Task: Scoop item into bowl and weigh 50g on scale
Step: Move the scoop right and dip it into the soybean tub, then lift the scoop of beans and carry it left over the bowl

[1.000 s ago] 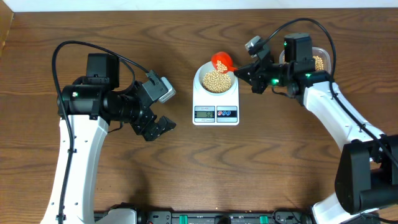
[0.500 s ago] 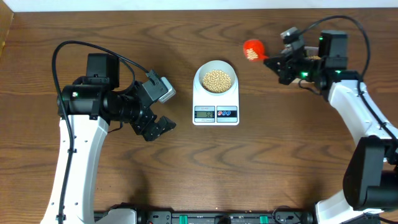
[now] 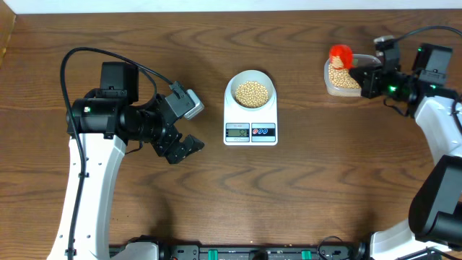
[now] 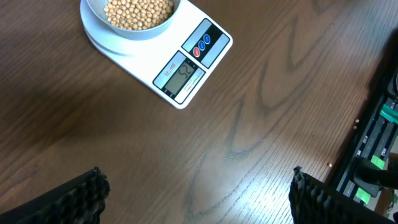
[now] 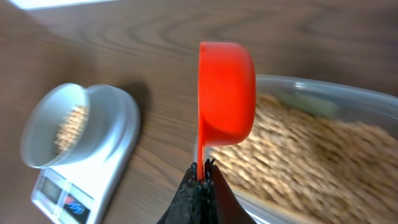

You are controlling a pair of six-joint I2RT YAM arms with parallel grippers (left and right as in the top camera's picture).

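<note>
The pale bowl [image 3: 250, 78], filled with tan beans [image 3: 251, 92], sits on the white scale [image 3: 250, 131] at mid table. The left wrist view shows the bowl [image 4: 99, 15] and the scale [image 4: 189, 68] at its top. At the far right my right gripper [image 3: 359, 71] is shut on the handle of a red scoop [image 3: 340, 55]. The scoop hangs over the clear tub [image 3: 329, 88] of beans. In the right wrist view the scoop [image 5: 227, 93] stands on edge above my gripper [image 5: 202, 177]. My left gripper [image 3: 189, 146] stands open and holds nothing, left of the scale.
The clear tub's rim [image 5: 336, 99] and its beans [image 5: 298, 155] fill the right of the right wrist view, with the bowl [image 5: 59, 127] and scale [image 5: 93, 168] at the left. An equipment rail [image 4: 379, 143] runs along the table's front edge.
My right arm has carried the red scoop from over the bowl rightward to above the clear tub. The left arm has not moved.
</note>
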